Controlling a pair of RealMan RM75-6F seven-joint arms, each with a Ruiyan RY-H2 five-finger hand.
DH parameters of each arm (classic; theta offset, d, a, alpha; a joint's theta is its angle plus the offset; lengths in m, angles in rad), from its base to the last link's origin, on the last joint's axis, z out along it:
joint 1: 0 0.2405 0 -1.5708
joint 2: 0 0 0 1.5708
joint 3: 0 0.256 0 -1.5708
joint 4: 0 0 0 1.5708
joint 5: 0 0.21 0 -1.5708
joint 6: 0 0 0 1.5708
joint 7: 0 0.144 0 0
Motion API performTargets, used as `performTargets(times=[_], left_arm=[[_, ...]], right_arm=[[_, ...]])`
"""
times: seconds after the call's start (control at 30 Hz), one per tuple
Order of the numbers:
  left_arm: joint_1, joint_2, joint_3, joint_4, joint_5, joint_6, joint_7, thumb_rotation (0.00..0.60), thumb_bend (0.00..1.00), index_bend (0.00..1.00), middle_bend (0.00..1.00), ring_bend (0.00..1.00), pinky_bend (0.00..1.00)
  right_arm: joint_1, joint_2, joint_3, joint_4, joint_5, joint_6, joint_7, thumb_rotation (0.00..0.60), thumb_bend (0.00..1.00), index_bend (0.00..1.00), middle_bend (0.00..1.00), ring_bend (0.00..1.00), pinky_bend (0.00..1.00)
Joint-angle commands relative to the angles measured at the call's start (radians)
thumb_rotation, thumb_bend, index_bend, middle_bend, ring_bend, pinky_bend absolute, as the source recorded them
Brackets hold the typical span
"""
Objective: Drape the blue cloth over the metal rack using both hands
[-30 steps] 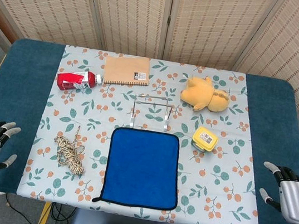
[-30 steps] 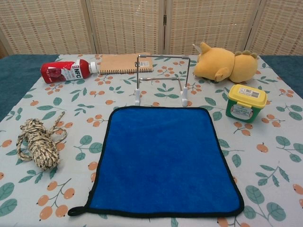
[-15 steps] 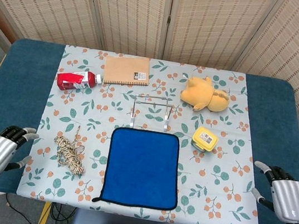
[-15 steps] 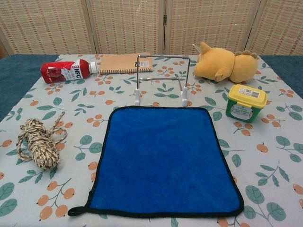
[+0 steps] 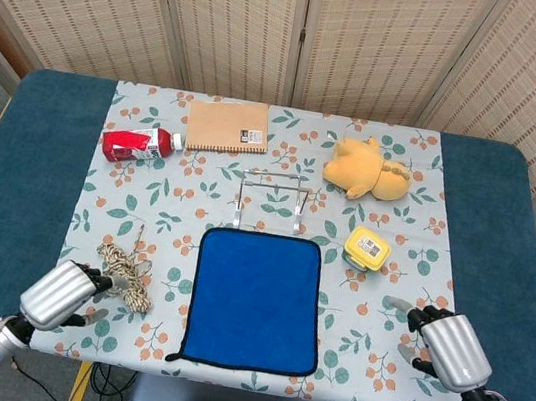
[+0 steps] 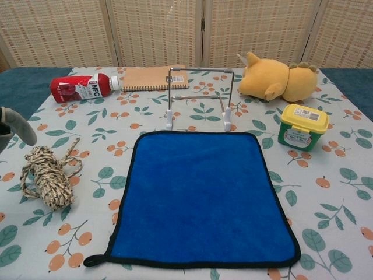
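Flat blue cloth with black edging (image 5: 255, 300) lies spread on the patterned tablecloth, its far edge just short of the small bent-wire metal rack (image 5: 270, 201) standing upright behind it; nothing draped yet. Left hand (image 5: 60, 295) hovers at the near-left corner beside the coil of braided rope (image 5: 123, 276), holding nothing; its thumb is apart, but how far its fingers curl, cannot tell. Right hand (image 5: 446, 346) sits near the cloth's right side, fingers apart, empty. Both flank the cloth, likely so each can take one side and lift evenly.
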Motion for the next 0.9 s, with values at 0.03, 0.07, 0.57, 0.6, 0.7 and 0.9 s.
performTargets(times=[0.03,0.07,0.57,0.6,0.7,0.9], left_arm=[[-0.044,-0.029,0.018,-0.010,0.040,-0.044,0.005,0.600,0.24,0.37,0.71,0.70,0.84],[-0.054,-0.037,0.021,-0.012,0.047,-0.054,0.005,0.600,0.24,0.37,0.72,0.72,0.85],[-0.150,-0.190,0.053,0.011,0.049,-0.181,0.027,0.600,0.24,0.41,0.86,0.88,1.00],[-0.155,-0.197,0.057,0.011,0.046,-0.192,0.031,0.600,0.24,0.41,0.86,0.88,1.00],[-0.168,-0.218,0.067,0.018,0.036,-0.223,0.043,0.600,0.24,0.41,0.86,0.88,1.00],[-0.189,-0.248,0.087,0.026,0.025,-0.256,0.056,0.600,0.24,0.41,0.87,0.89,1.00]], right_arm=[[0.040,-0.017,-0.019,-0.017,-0.035,-0.057,-0.021,0.600,0.19,0.26,0.68,0.60,0.72],[0.050,-0.021,-0.023,-0.021,-0.042,-0.072,-0.026,0.600,0.19,0.26,0.71,0.62,0.73],[0.147,-0.111,-0.052,-0.029,-0.054,-0.238,-0.122,0.600,0.19,0.28,0.91,0.81,0.89],[0.150,-0.116,-0.052,-0.027,-0.053,-0.240,-0.127,0.600,0.19,0.28,0.92,0.81,0.90],[0.158,-0.133,-0.052,-0.019,-0.048,-0.249,-0.140,0.600,0.19,0.29,0.92,0.83,0.91],[0.177,-0.163,-0.056,0.006,-0.032,-0.270,-0.137,0.600,0.19,0.29,0.92,0.83,0.92]])
